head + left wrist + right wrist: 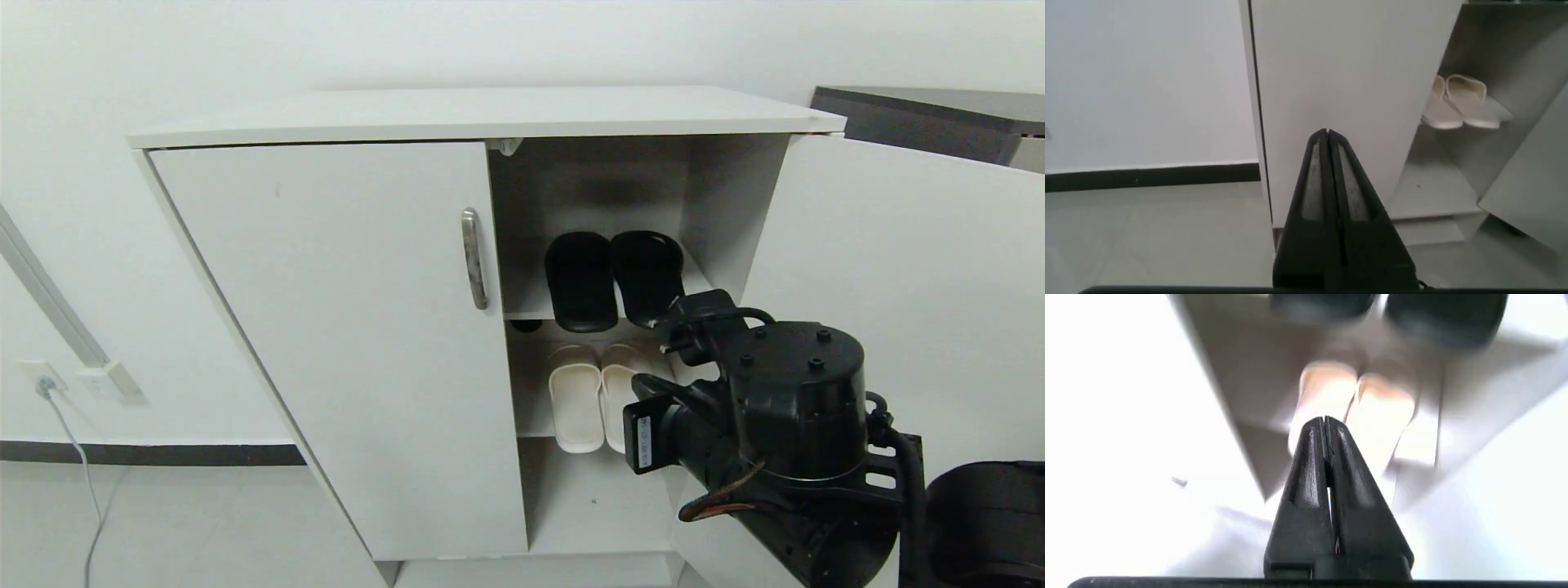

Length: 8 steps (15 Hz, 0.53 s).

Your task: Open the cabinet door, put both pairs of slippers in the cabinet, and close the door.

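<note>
Right gripper [1325, 420]: fingers pressed together, nothing between them. It hangs in front of the cabinet's open right half, tips aimed at the white slippers [1372, 400] and apart from them. In the head view the right arm [784, 408] stands just before the opening, covering the right edge of the middle shelf and part of the right white slipper.

Left gripper [1326, 132]: fingers likewise pressed flat together, empty. It is held low, facing the shut left door [1355, 73], well clear of it, with the floor [1167, 237] beneath.

Task things:
- Cabinet [490, 114], white, against the wall. Left door [326, 327] shut, metal handle [473, 257] upright at its inner edge.
- Right door [898, 269] swung wide open to the robot's right.
- Black slippers [581, 282]: pair side by side on the upper shelf, heels at or slightly over the shelf's front edge.
- White slippers [575, 392]: pair side by side on the middle shelf directly below, heels slightly over the front edge.

Edges and room:
- The bottom compartment [588, 498] is bare.
- There is open height above the black pair, less above the white pair.
- The open door's inner face stands just beside the right arm; the left door's free edge bounds the opening on the other side.

Surroundings: wall socket [39, 377] with a grey cable [82, 465] hanging to the floor left of the cabinet; dark grey furniture [939, 114] behind the open door.
</note>
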Available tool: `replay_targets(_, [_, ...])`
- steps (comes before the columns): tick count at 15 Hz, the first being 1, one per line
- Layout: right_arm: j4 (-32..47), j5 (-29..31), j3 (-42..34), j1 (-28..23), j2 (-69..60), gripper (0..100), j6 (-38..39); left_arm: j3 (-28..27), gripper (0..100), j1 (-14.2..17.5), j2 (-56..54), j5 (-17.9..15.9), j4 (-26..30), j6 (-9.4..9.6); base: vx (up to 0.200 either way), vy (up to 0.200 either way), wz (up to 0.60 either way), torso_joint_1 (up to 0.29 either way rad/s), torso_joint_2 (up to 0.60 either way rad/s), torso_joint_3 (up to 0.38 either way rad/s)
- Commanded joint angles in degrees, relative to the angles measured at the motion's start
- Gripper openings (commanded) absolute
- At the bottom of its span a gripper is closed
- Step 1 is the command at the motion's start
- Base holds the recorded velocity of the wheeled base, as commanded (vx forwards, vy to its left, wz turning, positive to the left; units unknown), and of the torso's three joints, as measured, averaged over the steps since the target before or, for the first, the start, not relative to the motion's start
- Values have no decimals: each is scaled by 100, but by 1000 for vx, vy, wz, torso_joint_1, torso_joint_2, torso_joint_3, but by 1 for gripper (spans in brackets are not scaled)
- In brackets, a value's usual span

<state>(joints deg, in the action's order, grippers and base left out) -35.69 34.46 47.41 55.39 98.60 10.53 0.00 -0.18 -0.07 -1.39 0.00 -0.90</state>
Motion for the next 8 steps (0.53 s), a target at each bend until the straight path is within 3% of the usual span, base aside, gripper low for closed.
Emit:
replay_targets(1, [-17, -71, -135, -11, 19, 0, -16, 0, 0, 1, 7, -2, 0, -6, -200, 0, 0, -2, 7, 7])
replay_targets(8, [-25, -106, -294, -125, 28, 0, -69, 0, 0, 1, 7, -2, 0, -6, -200, 0, 0, 2, 2, 2])
